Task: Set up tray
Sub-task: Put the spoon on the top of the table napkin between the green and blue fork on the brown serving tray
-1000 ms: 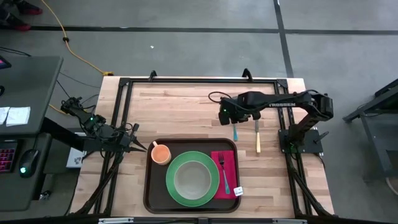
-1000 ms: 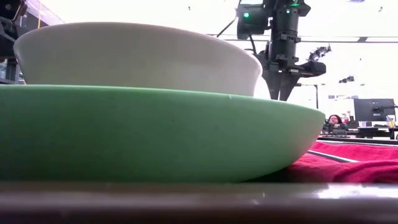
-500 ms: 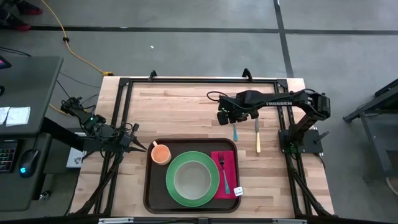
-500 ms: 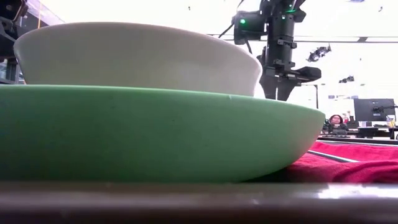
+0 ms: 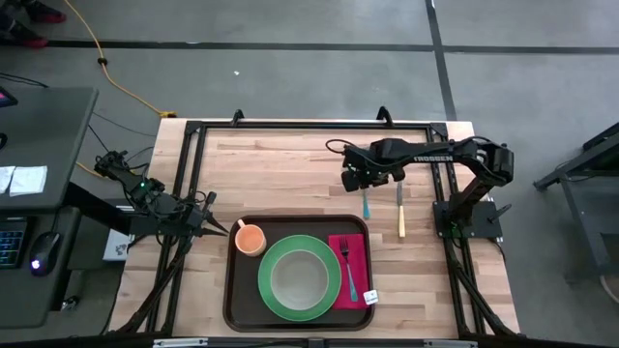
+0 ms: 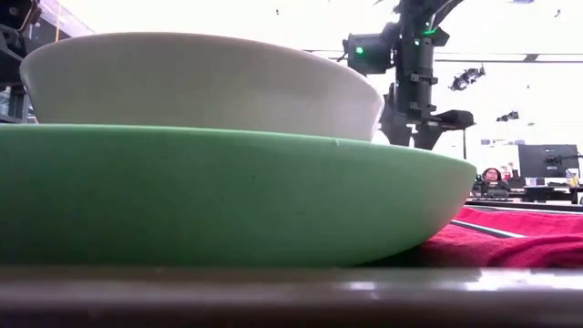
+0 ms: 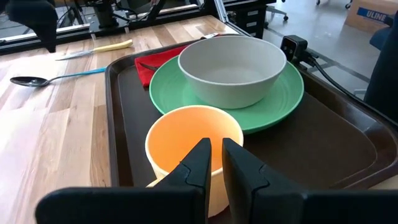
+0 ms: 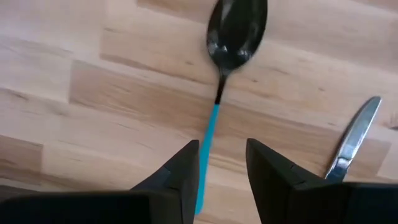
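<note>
Tray [image 5: 235, 290] sat at the tabletop's [image 5: 280, 164] front edge in the high view, carrying orange cup [image 5: 250, 238], green plate [image 5: 299, 277], bowl [image 5: 298, 275], red napkin [image 5: 350, 274], fork [image 5: 347, 268]. Left hand [image 5: 221, 228] waited at the tray's left corner. Left wrist view: fingers [image 7: 196, 163] narrowly apart, holding nothing. Right wrist view: right hand [image 8: 222, 163] open, straddling the spoon's [image 8: 231, 46] blue handle, knife [image 8: 352, 138] beside.
</note>
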You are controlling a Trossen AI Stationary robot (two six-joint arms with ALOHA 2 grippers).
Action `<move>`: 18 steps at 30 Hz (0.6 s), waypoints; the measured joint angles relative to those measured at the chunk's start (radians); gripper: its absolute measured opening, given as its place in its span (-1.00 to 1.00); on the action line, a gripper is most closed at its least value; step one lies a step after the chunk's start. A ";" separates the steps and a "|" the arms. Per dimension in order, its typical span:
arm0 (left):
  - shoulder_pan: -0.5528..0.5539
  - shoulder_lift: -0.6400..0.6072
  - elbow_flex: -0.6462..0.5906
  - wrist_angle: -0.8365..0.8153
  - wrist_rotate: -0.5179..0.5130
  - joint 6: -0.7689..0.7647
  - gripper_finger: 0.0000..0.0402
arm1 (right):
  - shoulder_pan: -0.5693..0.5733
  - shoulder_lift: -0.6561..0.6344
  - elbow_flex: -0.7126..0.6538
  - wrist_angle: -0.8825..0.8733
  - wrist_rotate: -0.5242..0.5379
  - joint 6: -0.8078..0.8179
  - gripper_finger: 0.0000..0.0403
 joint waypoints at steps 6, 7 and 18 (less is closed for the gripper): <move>0.000 0.000 0.000 0.000 0.000 0.000 -0.64 | -0.015 0.000 -0.075 0.114 -0.047 0.001 -0.43; 0.000 0.000 0.000 0.000 0.000 0.000 -0.64 | -0.018 0.000 -0.088 0.140 -0.055 -0.001 -0.43; 0.000 0.000 0.000 0.000 0.000 -0.001 -0.64 | -0.077 0.000 -0.141 0.200 -0.089 -0.085 -0.43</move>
